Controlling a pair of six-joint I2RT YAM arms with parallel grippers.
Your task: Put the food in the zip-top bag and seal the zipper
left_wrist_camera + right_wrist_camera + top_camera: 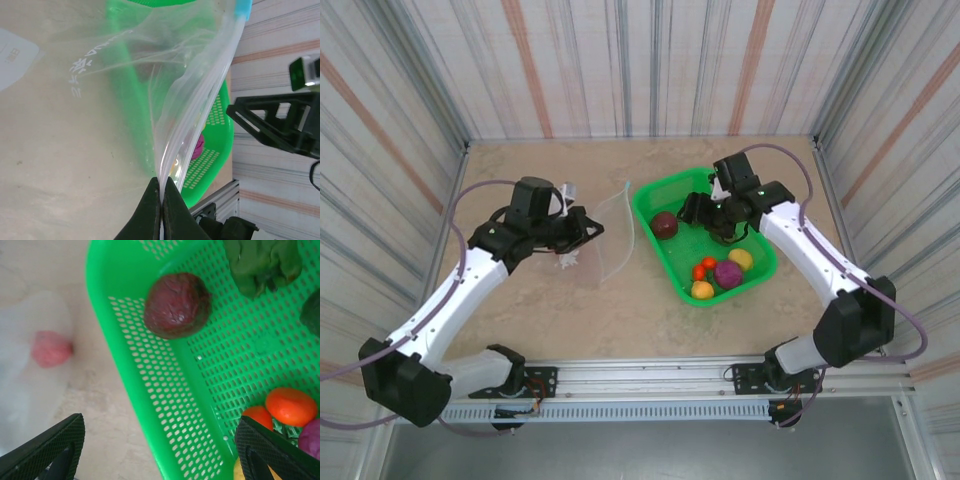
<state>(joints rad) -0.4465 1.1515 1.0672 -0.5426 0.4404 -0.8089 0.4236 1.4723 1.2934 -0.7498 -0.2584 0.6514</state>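
My left gripper [161, 189] is shut on the mouth edge of the clear zip-top bag [612, 238], holding it up and open beside the basket. The zipper [202, 102] runs up from the jaws, and the white label [12, 57] shows at the left. A pink food piece [50, 348] lies inside the bag. My right gripper [160, 455] hangs open over the green basket's [150, 390] left wall, holding nothing. In the basket lie a dark maroon fruit [177, 305], a green vegetable [262, 262], red-orange pieces [291, 406], a purple piece [727, 274] and yellow ones [741, 259].
The basket [655, 195] sits right of centre, close to the bag's mouth. Striped walls enclose the table on three sides. The metal rail [650, 380] with both arm bases runs along the near edge. Bare tabletop [620, 320] lies in front of the bag.
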